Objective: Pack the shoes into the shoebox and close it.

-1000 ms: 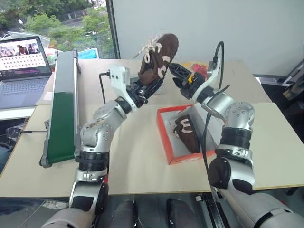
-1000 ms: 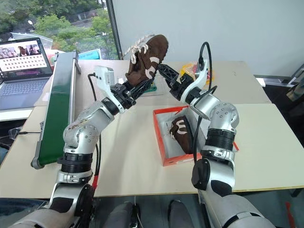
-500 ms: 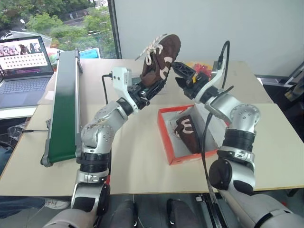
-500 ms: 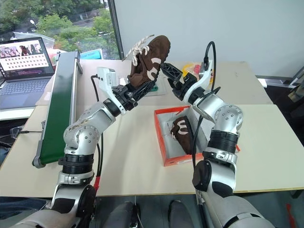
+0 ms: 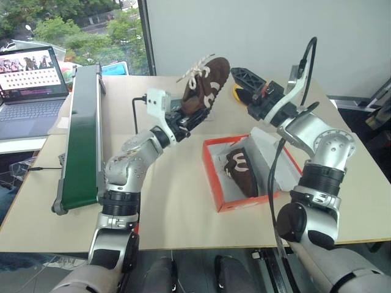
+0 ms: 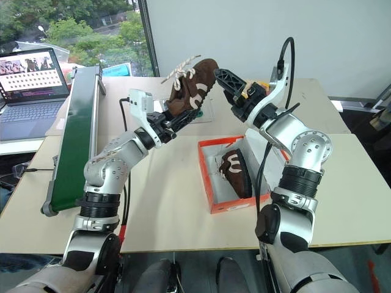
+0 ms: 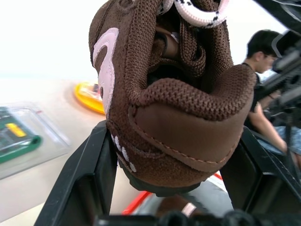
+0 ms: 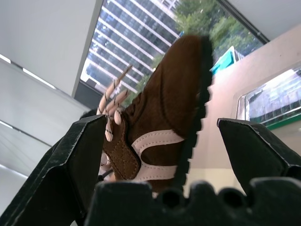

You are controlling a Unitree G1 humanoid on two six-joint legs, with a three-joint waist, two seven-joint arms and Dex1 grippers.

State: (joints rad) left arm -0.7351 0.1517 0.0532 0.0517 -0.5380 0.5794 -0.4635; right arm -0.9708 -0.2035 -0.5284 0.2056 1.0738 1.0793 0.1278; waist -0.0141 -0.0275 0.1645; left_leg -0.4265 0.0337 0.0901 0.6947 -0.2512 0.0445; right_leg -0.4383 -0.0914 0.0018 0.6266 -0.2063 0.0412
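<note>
One brown shoe (image 5: 206, 80) with white laces hangs in the air above the table, toe up. My left gripper (image 5: 190, 115) is shut on its heel; the heel (image 7: 188, 122) sits squeezed between the two black fingers (image 7: 82, 181). To the right of that shoe, my right gripper (image 5: 239, 75) stands open and apart from it, with the sole (image 8: 195, 117) seen between its spread fingers (image 8: 77, 155). The other shoe (image 5: 239, 173) lies inside the red-orange shoebox (image 5: 211, 171). The box's lid (image 5: 273, 160) lies open to the right, partly hidden by my right arm.
A long green board in a grey metal frame (image 5: 82, 131) runs along the table's left side. A laptop (image 5: 30, 79) sits beyond it. A yellow object (image 7: 89, 96) and a clear pack with a green item (image 7: 19, 141) lie at the back. A person (image 7: 261, 70) sits off to the right.
My right gripper has drawn back from the raised shoe, up and to the right, staying open. The left gripper keeps the shoe in about the same place.
</note>
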